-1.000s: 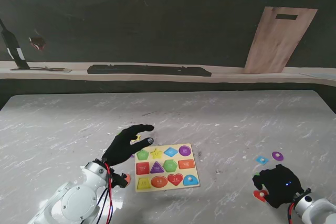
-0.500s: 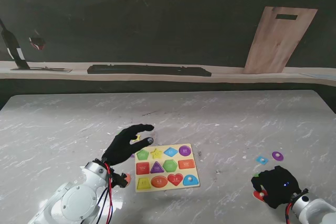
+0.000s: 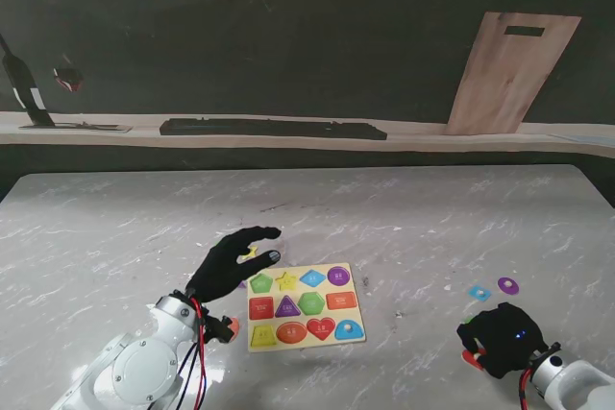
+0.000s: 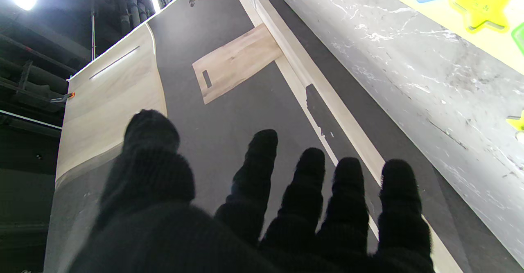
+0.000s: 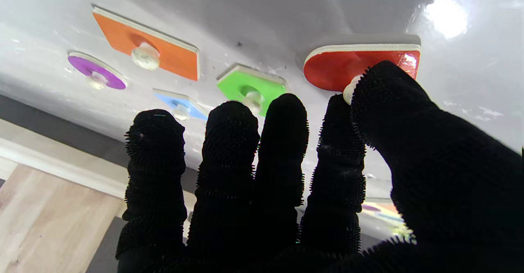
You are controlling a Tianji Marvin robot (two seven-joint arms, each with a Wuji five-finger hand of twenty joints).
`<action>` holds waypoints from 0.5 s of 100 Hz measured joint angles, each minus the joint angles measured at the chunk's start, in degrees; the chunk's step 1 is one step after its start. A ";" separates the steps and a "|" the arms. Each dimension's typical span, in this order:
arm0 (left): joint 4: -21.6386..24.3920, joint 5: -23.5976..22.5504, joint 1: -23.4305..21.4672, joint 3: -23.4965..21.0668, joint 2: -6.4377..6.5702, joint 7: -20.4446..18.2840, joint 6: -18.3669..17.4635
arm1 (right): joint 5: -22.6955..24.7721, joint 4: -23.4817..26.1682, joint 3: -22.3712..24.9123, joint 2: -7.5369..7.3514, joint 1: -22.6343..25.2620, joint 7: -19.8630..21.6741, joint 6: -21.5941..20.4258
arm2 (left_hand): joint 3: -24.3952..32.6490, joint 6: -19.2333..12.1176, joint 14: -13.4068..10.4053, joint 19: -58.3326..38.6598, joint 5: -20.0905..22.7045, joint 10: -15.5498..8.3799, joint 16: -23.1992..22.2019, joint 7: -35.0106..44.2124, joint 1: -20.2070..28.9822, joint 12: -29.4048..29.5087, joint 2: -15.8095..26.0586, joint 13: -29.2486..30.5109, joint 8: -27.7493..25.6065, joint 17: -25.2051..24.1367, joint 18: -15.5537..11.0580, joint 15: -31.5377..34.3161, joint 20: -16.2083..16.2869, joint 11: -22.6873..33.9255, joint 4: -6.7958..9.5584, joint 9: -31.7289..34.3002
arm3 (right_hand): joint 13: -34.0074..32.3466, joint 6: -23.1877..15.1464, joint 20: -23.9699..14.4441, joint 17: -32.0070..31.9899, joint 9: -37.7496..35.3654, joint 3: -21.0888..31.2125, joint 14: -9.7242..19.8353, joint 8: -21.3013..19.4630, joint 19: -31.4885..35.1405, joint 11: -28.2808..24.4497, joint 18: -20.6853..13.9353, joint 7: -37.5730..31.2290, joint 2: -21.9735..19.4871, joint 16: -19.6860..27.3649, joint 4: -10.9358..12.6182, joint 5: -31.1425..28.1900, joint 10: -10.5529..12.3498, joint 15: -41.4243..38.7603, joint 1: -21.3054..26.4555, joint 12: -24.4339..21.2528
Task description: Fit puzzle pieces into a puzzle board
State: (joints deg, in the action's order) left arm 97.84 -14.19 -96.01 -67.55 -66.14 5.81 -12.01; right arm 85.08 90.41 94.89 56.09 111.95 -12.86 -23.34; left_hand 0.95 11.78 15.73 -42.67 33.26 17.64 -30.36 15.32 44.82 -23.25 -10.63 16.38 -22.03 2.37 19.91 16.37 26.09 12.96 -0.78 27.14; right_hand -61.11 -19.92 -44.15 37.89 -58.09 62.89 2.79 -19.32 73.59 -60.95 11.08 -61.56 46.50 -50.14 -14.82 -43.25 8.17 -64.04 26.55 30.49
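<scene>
The yellow puzzle board (image 3: 306, 331) lies near me, at the centre, with several coloured shapes in its rows. My left hand (image 3: 231, 266) hovers at the board's far left corner, open with fingers spread; a small yellow piece (image 3: 252, 253) lies under its fingertips. My right hand (image 3: 502, 338) is low on the table at the right. In the right wrist view its thumb and index finger close on the knob of the red piece (image 5: 360, 66). Green (image 5: 249, 86), orange (image 5: 147, 50), blue (image 5: 180, 105) and purple (image 5: 96, 70) pieces lie just beyond the fingers.
A blue piece (image 3: 479, 292) and a purple piece (image 3: 507, 286) lie beyond my right hand. A wooden board (image 3: 509, 72) leans on the back wall above a ledge with a black bar (image 3: 274, 128). A small orange thing (image 3: 231, 325) sits by my left wrist.
My right hand has slid slightly left and nearer to me, staying on the red piece. The left hand has not moved.
</scene>
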 measured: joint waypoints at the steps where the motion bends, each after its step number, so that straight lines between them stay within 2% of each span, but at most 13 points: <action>1: 0.00 0.00 0.00 0.00 0.00 0.00 0.00 | 0.00 0.02 0.01 0.00 0.02 -0.15 -0.04 | 0.00 0.00 0.00 0.00 0.00 0.00 0.00 0.00 0.00 0.00 0.00 0.00 0.00 0.00 0.00 0.00 0.00 0.00 0.00 0.00 | -0.01 0.00 0.00 0.00 0.00 0.00 0.00 0.00 0.01 0.00 0.00 0.00 0.00 0.00 0.00 0.00 0.00 -0.01 0.00 0.00; 24: 0.06 0.06 -0.03 -0.03 -0.02 0.02 0.00 | -1.44 0.32 -1.39 0.01 -1.30 -1.95 -1.83 | 0.00 0.00 0.00 0.00 0.00 0.00 0.00 0.00 0.01 0.00 0.05 0.00 0.00 0.00 0.00 0.00 0.00 0.00 0.00 0.00 | -0.71 1.33 -0.52 0.58 -0.59 0.00 -0.40 0.02 0.64 -0.73 0.65 -0.01 0.66 -0.55 -0.01 -1.07 -0.13 -0.76 0.00 -0.02; 39: 0.18 0.10 -0.08 -0.16 -0.07 0.17 0.02 | -2.60 -1.33 -7.03 -0.41 -6.46 -4.43 -2.86 | 0.00 0.00 0.00 0.00 0.00 0.00 0.00 0.00 0.02 0.01 0.08 0.00 0.00 0.00 0.00 0.00 0.00 0.00 0.00 0.00 | -0.71 1.42 -0.54 0.72 -0.59 0.00 -0.40 0.03 1.19 -0.81 0.67 -0.01 0.66 -0.58 -0.01 -1.08 -0.15 -1.31 0.00 -0.03; 50: 0.34 0.10 -0.22 -0.35 -0.11 0.42 0.03 | -5.81 -2.54 -11.56 -0.43 -10.42 -4.66 -2.86 | -0.01 0.00 0.00 0.00 0.00 0.00 0.00 -0.01 0.58 0.01 0.33 0.00 0.00 0.00 0.00 0.00 0.00 0.00 0.00 0.00 | -0.71 1.55 -0.56 0.82 -0.59 0.00 -0.41 0.03 1.31 -1.35 0.68 -0.02 0.66 -0.59 -0.01 -1.08 -0.18 -1.35 0.00 -0.03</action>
State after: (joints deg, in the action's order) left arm 98.18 -14.09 -96.23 -67.90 -66.25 6.23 -11.98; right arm 79.28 87.87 83.32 55.66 101.52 -17.52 -26.20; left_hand 0.95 11.78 15.74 -42.67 33.26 17.64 -30.36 15.31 45.40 -23.24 -10.31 16.38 -22.02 2.37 19.91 16.37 26.09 12.96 -0.78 27.14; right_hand -61.82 -18.36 -44.71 38.71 -58.68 62.89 2.38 -19.29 74.90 -62.29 11.76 -61.58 47.16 -50.72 -14.83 -44.33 7.99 -65.38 26.55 30.46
